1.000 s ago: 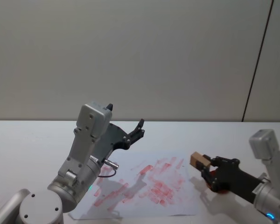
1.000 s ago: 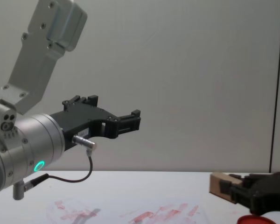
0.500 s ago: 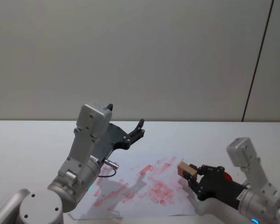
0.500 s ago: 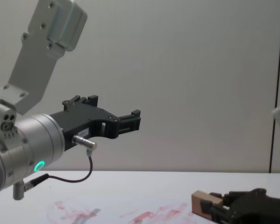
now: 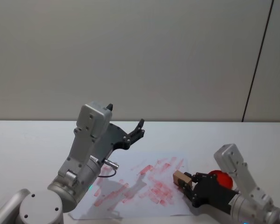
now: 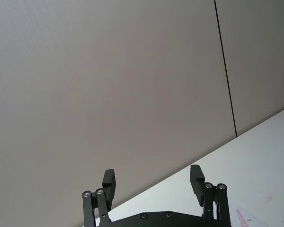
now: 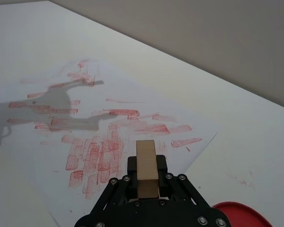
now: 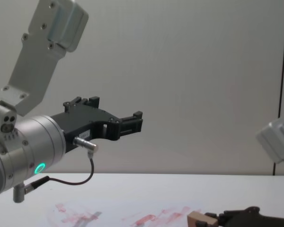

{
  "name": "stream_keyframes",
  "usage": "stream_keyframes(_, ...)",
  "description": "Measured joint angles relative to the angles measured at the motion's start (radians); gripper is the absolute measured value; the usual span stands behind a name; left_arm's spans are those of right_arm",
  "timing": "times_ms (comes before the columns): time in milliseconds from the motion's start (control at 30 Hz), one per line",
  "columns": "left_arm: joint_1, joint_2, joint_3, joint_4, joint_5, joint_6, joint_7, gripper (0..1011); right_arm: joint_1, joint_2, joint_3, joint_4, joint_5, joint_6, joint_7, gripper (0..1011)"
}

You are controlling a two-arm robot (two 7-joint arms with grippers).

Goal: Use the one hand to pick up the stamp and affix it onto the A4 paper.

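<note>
Tan wooden rectangular stamp (image 5: pixel 180 178) is clamped in the right gripper (image 5: pixel 188 182), a small black two-fingered unit with a pale grey boxy wrist. It is held low over the right-hand part of the white A4 paper (image 5: pixel 130 189), which is already crowded with red prints and smears. Whether the stamp's face touches the sheet cannot be told.

Hazards noted:
- The fingers hold only the rear of the block. A tilted press could lever it in the jaws and leave a partial print.
- The sheet appears to lie loose on the white tabletop (image 5: pixel 28 140). Any sideways drag would likely smear the ink or shift the paper.
- The flat round red ink pad (image 5: pixel 221 178) lies just beside the gripper body, so a wrist swing could knock it.

The left gripper (image 5: pixel 137 129), black with a silver cylindrical wrist, hangs raised above the sheet's left side, fingers spread and empty, well apart.
</note>
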State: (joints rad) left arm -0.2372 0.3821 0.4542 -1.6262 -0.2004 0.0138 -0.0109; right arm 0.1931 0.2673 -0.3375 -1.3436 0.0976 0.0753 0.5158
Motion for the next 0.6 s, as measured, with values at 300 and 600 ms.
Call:
stream_keyframes(300, 0.0, 0.0, 0.0, 0.0, 0.0, 0.0, 0.0, 1003, 0.01, -0.009, -0.008, 0.02, -0.015, 0.012, -0.001, 216)
stream_keyframes(600, 0.0, 0.0, 0.0, 0.0, 0.0, 0.0, 0.0, 1002, 0.013, -0.012, -0.013, 0.028, -0.022, 0.027, -0.003, 216)
